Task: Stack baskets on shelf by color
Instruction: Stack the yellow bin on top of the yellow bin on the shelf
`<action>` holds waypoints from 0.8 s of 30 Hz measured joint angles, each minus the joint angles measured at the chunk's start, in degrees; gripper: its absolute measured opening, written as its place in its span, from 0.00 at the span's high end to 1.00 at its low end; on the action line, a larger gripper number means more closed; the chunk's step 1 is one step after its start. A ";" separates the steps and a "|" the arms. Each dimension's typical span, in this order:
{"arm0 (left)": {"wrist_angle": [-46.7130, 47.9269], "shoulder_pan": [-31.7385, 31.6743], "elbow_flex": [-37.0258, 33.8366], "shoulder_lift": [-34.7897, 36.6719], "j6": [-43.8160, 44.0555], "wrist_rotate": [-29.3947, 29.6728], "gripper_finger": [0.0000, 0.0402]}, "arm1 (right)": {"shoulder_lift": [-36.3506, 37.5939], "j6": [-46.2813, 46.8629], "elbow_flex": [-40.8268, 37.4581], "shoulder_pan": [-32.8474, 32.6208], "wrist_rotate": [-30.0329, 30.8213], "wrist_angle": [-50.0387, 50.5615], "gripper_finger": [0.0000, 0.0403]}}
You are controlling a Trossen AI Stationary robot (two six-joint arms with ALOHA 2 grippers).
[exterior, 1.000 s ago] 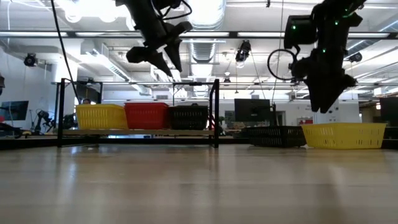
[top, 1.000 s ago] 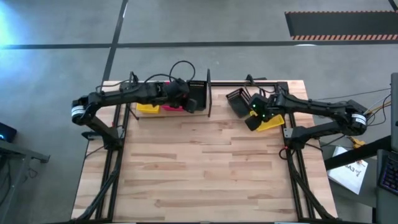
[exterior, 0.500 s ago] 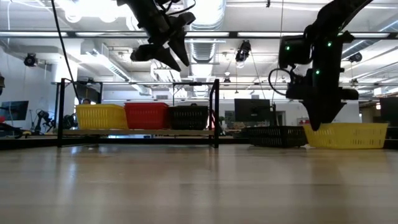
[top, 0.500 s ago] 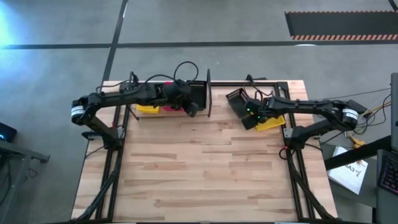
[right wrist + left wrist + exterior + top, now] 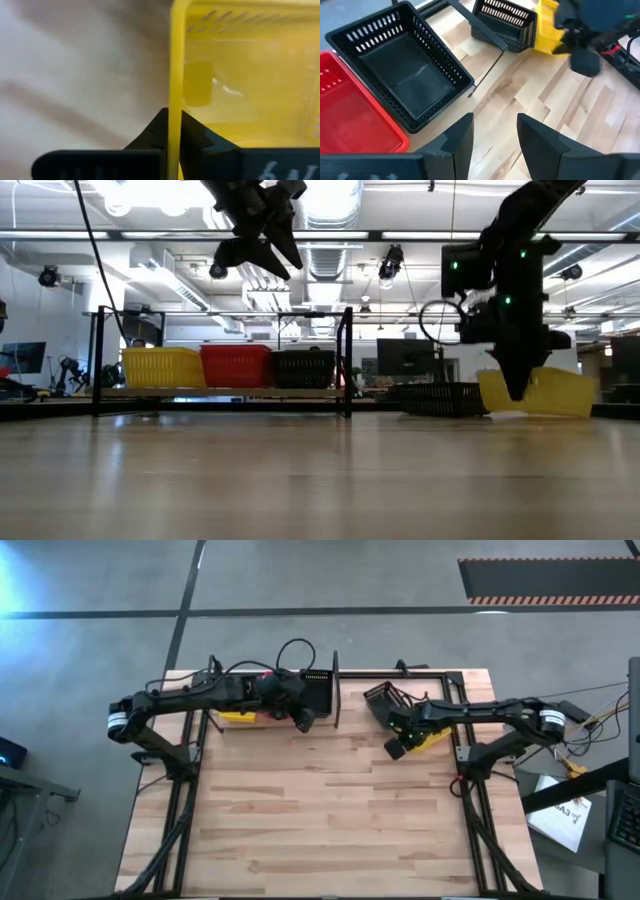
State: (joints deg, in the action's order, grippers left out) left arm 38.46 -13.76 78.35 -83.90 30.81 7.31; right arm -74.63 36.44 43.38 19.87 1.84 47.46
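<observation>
Already the right gripper (image 5: 170,131) pinches the thin rim of the yellow perforated plastic basket (image 5: 540,391), right of the shelf (image 5: 225,392); light, flexible, likely to tilt. Left gripper (image 5: 495,135), part-open and empty, hovers above the shelf.

Bright ceiling lights (image 5: 150,192) glare in the low view; the right wrist view is blurred, its yellow basket (image 5: 240,75) soft.

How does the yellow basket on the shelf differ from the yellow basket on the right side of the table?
The yellow basket on the shelf sits level, ungripped, beside a red basket. The yellow basket on the right is tilted, with the right gripper shut on its rim, next to a loose black basket. Both share the same colour and perforated sides.
</observation>
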 joint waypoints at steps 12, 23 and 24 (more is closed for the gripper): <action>0.02 0.00 0.00 0.38 -6.62 0.01 0.66 | 4.29 -6.91 5.18 -13.78 -14.15 -7.28 0.98; 5.45 1.38 -0.02 3.74 -18.21 -6.45 0.67 | -0.55 -34.96 20.82 -20.03 -24.06 -13.27 0.98; 5.51 1.72 -0.04 4.35 -20.21 -7.92 0.67 | -0.87 -38.64 22.61 -20.14 -24.99 -13.06 0.98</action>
State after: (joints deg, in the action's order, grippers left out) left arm 43.97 -12.04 78.31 -79.56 10.60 -0.60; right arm -75.50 -2.21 66.00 -0.27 -23.14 34.40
